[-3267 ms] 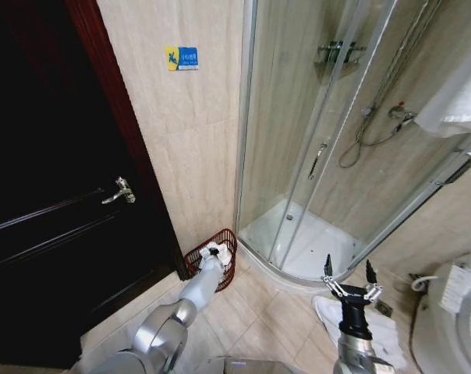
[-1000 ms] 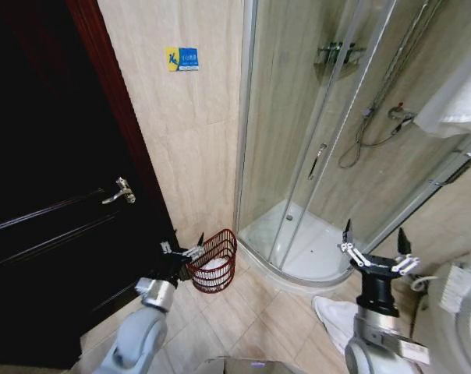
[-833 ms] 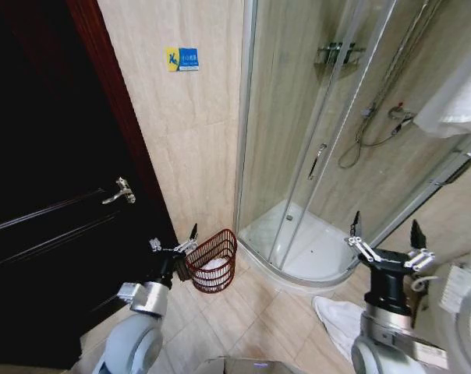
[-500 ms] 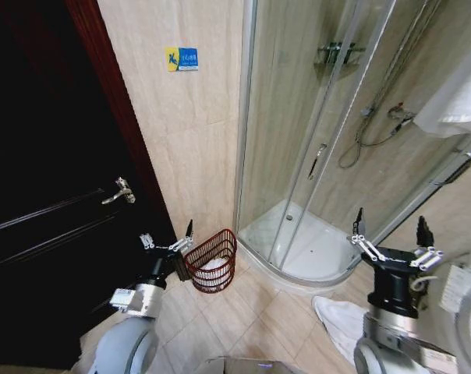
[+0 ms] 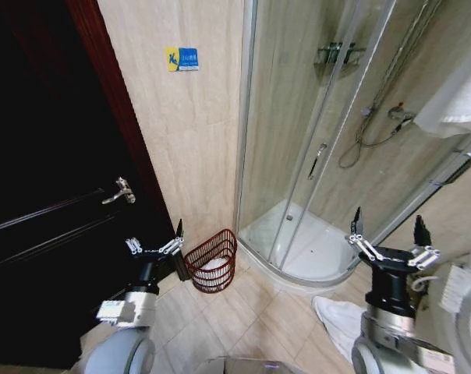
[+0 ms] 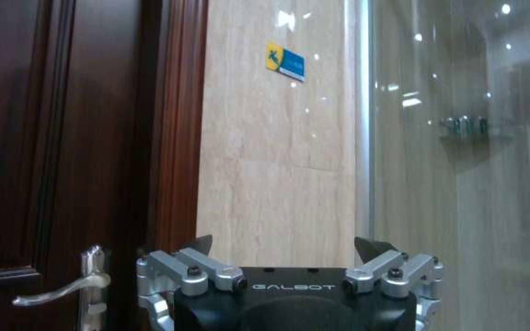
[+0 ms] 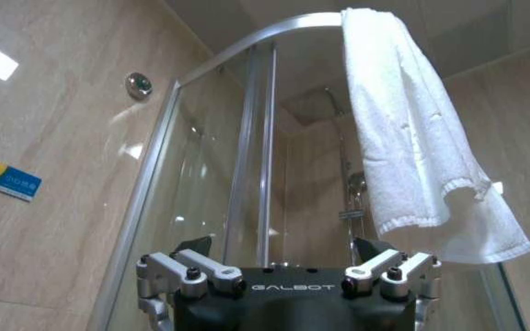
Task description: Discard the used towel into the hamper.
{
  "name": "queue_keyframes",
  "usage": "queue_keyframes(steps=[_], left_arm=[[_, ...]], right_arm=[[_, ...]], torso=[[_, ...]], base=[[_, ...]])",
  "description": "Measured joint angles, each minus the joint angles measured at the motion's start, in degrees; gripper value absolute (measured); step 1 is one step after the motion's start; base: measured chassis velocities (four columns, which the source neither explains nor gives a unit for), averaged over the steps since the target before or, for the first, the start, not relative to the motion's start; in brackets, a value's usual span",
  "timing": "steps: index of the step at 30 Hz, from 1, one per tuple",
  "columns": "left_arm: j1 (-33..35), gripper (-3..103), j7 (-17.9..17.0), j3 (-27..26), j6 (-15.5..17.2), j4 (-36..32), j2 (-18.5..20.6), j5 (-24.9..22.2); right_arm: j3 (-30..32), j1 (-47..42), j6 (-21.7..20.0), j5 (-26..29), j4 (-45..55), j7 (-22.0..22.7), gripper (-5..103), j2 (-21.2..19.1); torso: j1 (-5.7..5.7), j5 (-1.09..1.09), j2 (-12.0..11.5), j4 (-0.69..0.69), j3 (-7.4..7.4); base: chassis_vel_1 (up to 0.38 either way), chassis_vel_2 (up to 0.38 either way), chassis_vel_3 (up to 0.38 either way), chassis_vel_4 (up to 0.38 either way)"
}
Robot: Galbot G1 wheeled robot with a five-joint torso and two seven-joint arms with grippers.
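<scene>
Two empty spread hands flank the hamper (image 5: 213,261) on tiled floor (image 5: 251,319).

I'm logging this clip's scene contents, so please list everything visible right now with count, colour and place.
hamper: one, dark red-brown, on the floor by the wall between door and shower.
towel in the hamper: one, white, lying inside.
towel on the floor: one, white, on the tiles near the shower base.
hanging towel: one, white, draped over the shower's top rail.
door: one, dark brown, left side, with a silver handle.
sign: one, blue and yellow, on the beige wall.
shower enclosure: one, glass with a white base, right of the hamper.
left gripper: open, raised left of the hamper.
right gripper: open, raised above the floor towel.
</scene>
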Motion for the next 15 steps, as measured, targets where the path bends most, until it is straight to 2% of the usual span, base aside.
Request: queue_keyframes(steps=[7,11,15], left_arm=[[0.36,100,0.16,0.44,0.02,-0.11,-0.32,0.96],[0.33,100,0.16,0.48,0.03,-0.11,-0.30,0.96],[0.30,100,0.16,0.49,0.05,-0.10,-0.27,0.95]], right_arm=[[-0.51,0.21,0.60,-0.27,-0.30,-0.11,100,0.35],[0.89,1.64,2.79,-0.12,-0.76,0.24,100,0.09],[2.06,1.94,3.05,0.88,0.03,0.98,100,-0.35]], torso=[[0.00,0.00,0.00,0.00,0.00],[0.00,0.00,0.00,0.00,0.00],[0.00,0.00,0.00,0.00,0.00]], base=[[0.000,0.000,0.000,0.000],[0.000,0.000,0.000,0.000],[0.000,0.000,0.000,0.000]])
